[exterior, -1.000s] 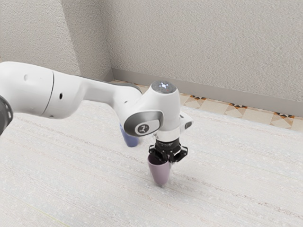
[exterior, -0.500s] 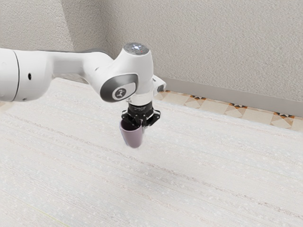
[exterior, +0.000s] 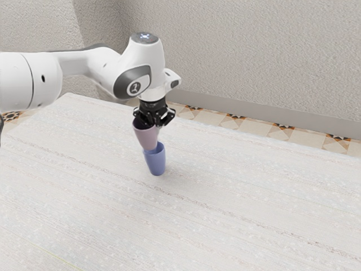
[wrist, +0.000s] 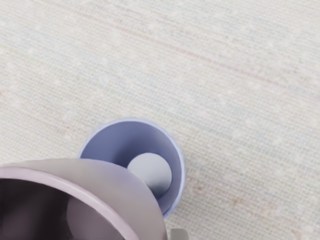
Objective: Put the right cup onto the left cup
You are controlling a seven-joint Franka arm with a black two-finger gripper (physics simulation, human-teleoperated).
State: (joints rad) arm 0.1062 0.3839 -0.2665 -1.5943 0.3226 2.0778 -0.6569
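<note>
Mauve cup [exterior: 145, 137]: off the table [exterior: 225, 197], roughly upright, suspended by its rim end. Gripper [exterior: 152, 123]: closed on the wall of the mauve cup, load supported. Blue cup [exterior: 156, 164]: standing upright on the table, mouth up, unheld.

Status, as judged from the present layout:
1. Grasp: complete.
2. Lift: complete.
3. Transfer: nearly complete. In the exterior view the base of the mauve cup overlaps the blue cup's rim, toward the exterior view's left. In the wrist view the mauve cup covers part of that rim, while much of the blue interior and its floor lie exposed. Contact between the cups cannot be confirmed.
4. Alignment: outstanding. Centre the mauve base over the blue mouth.
5. Lowering and release: outstanding.

Caution: descending off-centre may catch the blue rim and tip that cup. Lower straight and slowly; open the gripper only once the mauve cup is seated.
</note>
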